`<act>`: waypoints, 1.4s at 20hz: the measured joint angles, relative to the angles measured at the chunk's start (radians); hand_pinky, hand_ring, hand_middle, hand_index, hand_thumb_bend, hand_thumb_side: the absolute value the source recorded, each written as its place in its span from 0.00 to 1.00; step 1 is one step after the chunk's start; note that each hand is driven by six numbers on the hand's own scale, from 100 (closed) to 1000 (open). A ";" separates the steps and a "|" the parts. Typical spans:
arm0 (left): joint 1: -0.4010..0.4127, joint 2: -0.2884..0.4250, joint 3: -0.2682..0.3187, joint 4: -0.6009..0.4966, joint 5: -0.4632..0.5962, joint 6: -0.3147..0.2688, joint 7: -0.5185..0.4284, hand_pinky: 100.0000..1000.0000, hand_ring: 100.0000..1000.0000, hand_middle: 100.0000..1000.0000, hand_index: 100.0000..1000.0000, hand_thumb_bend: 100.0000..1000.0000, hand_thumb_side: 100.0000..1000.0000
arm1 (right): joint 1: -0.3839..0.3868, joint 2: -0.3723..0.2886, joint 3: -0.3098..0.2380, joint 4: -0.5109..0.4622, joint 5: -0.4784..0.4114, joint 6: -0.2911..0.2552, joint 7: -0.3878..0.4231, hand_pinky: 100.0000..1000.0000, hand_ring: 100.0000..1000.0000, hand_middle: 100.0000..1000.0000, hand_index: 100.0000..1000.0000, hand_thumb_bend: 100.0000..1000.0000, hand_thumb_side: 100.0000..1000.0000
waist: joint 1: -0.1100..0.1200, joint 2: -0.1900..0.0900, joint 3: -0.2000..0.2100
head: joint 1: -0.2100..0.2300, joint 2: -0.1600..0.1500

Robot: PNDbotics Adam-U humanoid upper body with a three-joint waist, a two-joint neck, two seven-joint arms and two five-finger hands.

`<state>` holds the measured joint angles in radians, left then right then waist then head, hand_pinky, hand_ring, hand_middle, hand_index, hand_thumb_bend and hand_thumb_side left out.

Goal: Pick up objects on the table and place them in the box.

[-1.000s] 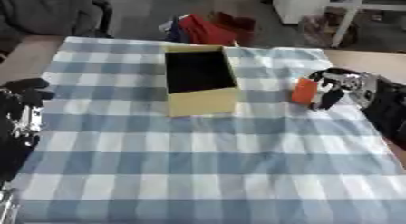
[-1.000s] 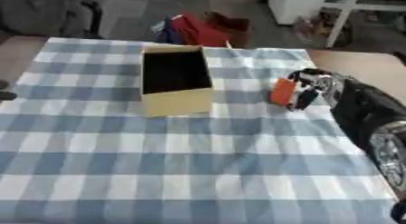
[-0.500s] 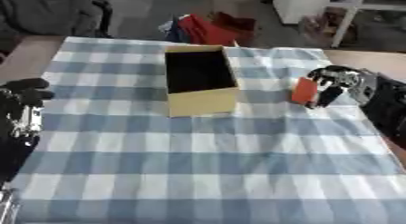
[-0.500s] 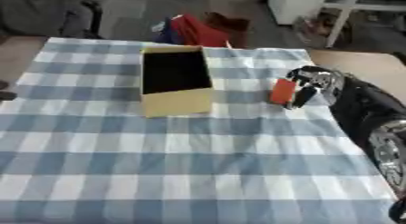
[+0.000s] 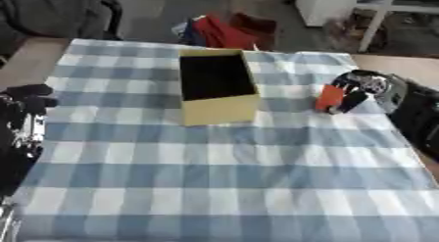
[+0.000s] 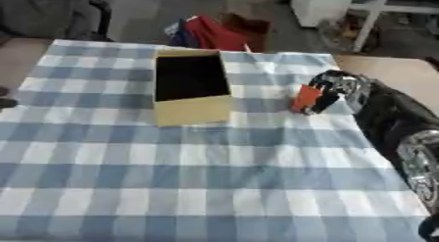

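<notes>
A blue-and-white checked cloth point(image 5: 223, 162) covers the tabletop, and near its far middle stands an open cardboard box point(image 5: 217, 85), tan on the outside and dark within; nothing shows inside it from here. Off to the right of the box, well apart from it, the right robot hand point(image 5: 358, 89) has come in from the right edge and has its dark fingers curled around a small orange object point(image 5: 329, 97). The object stands upright, low over the cloth or resting on it; I cannot tell which. The fingers wrap its right side, so only the left face of the orange shows clearly.

The left robot hand point(image 5: 27, 100) sits at the left edge of the cloth, seen mostly in the left eye view, black, with fingers bent inward at the top and nothing in them. It is well apart from the box.

Beyond the far edge of the tabletop, on the floor, lies a heap of red and blue fabric point(image 6: 208, 34), just behind the box as seen from here.
</notes>
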<state>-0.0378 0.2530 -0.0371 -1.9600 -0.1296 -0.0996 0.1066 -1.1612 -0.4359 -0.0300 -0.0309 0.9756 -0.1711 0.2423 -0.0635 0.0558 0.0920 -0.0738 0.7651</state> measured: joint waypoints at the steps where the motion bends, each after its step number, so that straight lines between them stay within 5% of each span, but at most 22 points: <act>1: -0.001 0.000 0.000 0.000 0.000 0.000 0.000 0.82 0.63 0.62 0.70 0.00 0.55 | 0.000 0.000 0.000 0.001 -0.002 0.000 -0.005 0.77 0.78 0.62 0.77 0.23 0.11 | 0.000 0.000 0.000 | 0.000 0.000; 9: -0.003 0.000 0.002 0.002 0.000 -0.001 0.001 0.82 0.63 0.62 0.70 0.00 0.55 | 0.000 0.000 0.007 0.012 -0.011 0.002 -0.066 0.75 0.73 0.50 0.68 0.10 0.07 | 0.000 0.000 0.001 | 0.000 0.000; 17: -0.003 0.000 0.005 0.002 0.000 -0.001 0.001 0.82 0.63 0.62 0.70 0.00 0.55 | -0.006 0.000 -0.009 -0.020 -0.010 0.002 -0.100 0.75 0.73 0.50 0.68 0.11 0.07 | -0.001 -0.002 0.002 | -0.003 0.000; 28: -0.003 0.000 0.004 0.002 0.001 0.000 0.000 0.82 0.63 0.62 0.70 0.00 0.55 | -0.062 0.057 -0.091 -0.229 0.105 -0.033 0.011 0.75 0.74 0.51 0.69 0.11 0.10 | 0.002 -0.004 0.019 | -0.028 0.000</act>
<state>-0.0409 0.2530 -0.0327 -1.9577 -0.1287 -0.0997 0.1063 -1.2237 -0.3786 -0.1210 -0.2601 1.0811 -0.2037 0.2536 -0.0618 0.0518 0.1105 -0.1020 0.7651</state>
